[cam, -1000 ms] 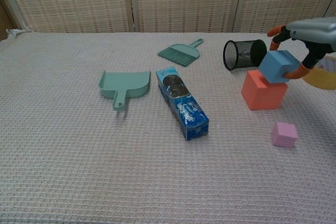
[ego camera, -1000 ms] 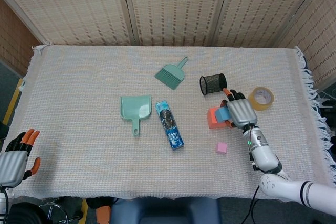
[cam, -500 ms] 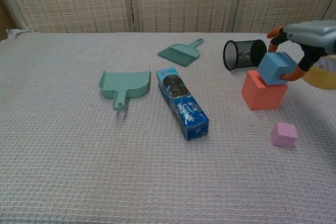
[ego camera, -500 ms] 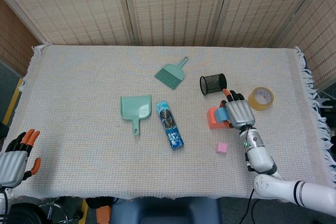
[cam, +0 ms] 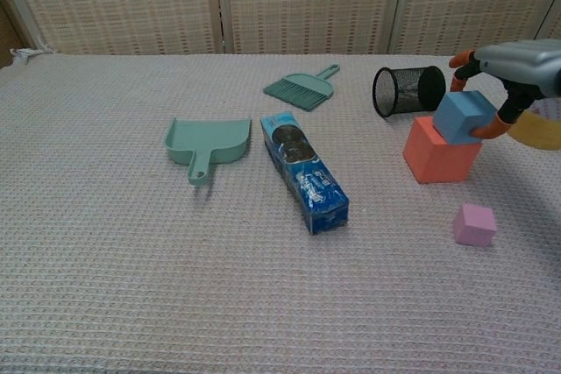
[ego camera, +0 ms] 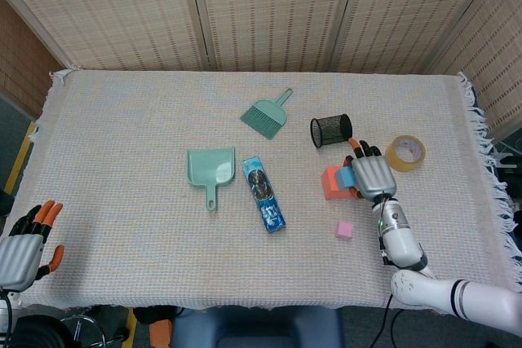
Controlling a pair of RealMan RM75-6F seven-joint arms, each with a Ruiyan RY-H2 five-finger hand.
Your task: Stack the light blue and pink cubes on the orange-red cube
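Observation:
My right hand (cam: 517, 72) (ego camera: 372, 173) holds the light blue cube (cam: 464, 116) (ego camera: 348, 175) between thumb and fingers. The cube is tilted, with its lower edge on or just above the top of the orange-red cube (cam: 438, 153) (ego camera: 332, 182). The small pink cube (cam: 475, 224) (ego camera: 344, 229) lies on the cloth in front of the orange-red one, untouched. My left hand (ego camera: 24, 248) hangs off the near left table edge, fingers apart and holding nothing.
A black mesh cup (cam: 407, 90) lies on its side just behind the cubes. A tape roll (ego camera: 405, 152) sits to their right. A blue packet (cam: 307, 179), a teal dustpan (cam: 207, 144) and a small brush (cam: 301, 88) lie mid-table.
My right hand has lowered the light blue cube slightly onto the orange-red cube's top and shifted it a little to the right. The left hand has barely moved.

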